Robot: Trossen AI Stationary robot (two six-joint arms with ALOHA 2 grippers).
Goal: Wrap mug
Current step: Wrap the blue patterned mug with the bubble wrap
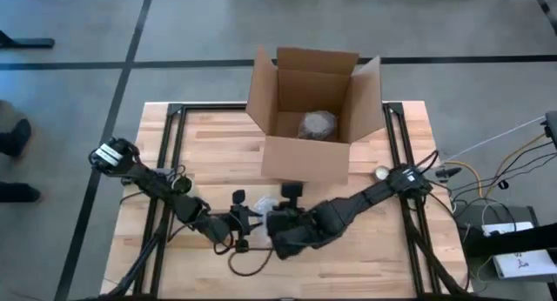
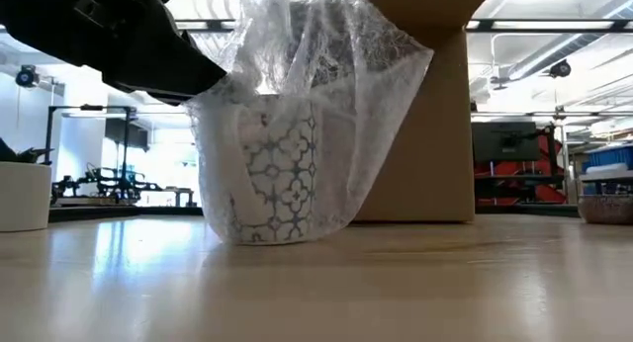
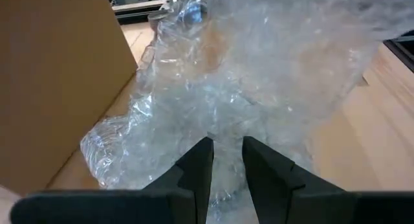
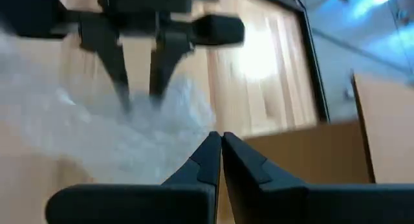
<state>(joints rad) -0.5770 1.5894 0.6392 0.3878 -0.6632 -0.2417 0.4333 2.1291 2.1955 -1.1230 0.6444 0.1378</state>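
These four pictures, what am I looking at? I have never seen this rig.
Two dark robot arms work at a wooden table. One picture looks down from above, one looks level across the tabletop, and two come from cameras on the arms' wrists. A patterned mug stands on the table, draped in clear bubble wrap, in front of an open cardboard box holding another wrapped bundle. The left gripper meets the wrap with fingers slightly apart. The right gripper is closed at the wrap's edge.
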